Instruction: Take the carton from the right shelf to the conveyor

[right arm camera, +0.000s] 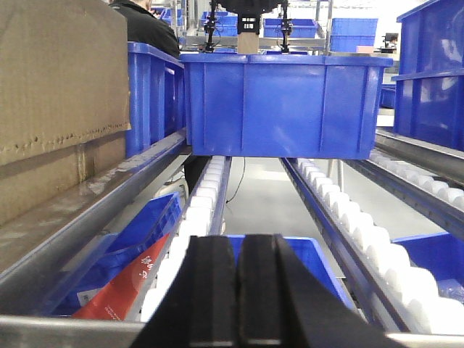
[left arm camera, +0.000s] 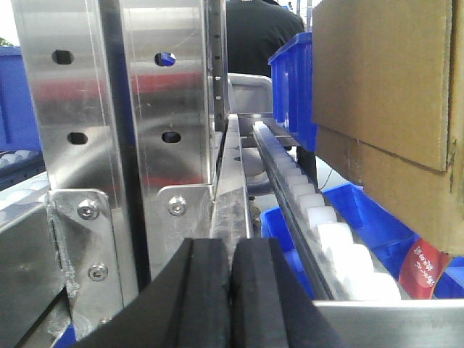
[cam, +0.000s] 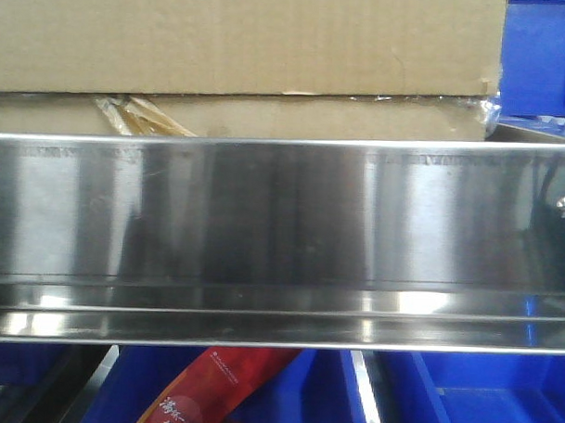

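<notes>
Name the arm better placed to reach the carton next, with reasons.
Right, probably. The right hand, shut, faces an open roller lane with the carton close on its left. The left hand, also shut, points at a steel upright, with the carton off to its right.

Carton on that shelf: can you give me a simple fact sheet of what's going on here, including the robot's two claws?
Carton: plain brown cardboard, sitting above and behind the shelf rail
Tape wad: yellowish, at the carton's lower edge
Left gripper: shut, holding nothing, carton to its right
Right gripper: shut, holding nothing, carton to its left
Blue bin: on white rollers
Red packet: on the level below the rail
Conveyor: in view
</notes>
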You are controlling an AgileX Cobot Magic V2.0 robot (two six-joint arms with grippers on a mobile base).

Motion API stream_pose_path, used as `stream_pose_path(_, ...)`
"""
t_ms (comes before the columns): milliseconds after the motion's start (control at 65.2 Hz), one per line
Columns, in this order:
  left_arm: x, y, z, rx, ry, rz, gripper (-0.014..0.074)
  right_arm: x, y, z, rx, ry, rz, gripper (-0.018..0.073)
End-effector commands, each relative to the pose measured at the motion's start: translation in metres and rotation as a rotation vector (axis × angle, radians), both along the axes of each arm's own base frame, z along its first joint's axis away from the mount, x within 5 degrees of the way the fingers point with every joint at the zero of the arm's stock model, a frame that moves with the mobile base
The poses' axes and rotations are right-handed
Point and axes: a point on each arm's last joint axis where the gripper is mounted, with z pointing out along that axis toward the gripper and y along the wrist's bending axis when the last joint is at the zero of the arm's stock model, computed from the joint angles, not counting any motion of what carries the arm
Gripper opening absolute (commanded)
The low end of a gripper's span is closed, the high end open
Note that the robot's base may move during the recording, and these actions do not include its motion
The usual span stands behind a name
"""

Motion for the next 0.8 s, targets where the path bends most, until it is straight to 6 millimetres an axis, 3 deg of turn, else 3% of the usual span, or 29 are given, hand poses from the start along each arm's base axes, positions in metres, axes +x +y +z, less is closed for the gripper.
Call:
stream_pose_path(0,-0.0006,0.0000,0.0040,-0.002,-0.033,0.001,0.0004,-0.0005,-0.0002,0.0030,0.000,-0.028,-0.002,-0.0075)
stream_pose_path(782,-0.0006,-0.0001,0.0047,-0.001,-0.041,0.000,0.0004,-0.0006,-0.0003,0.0037,0.000,-0.035,-0.003,-0.0075)
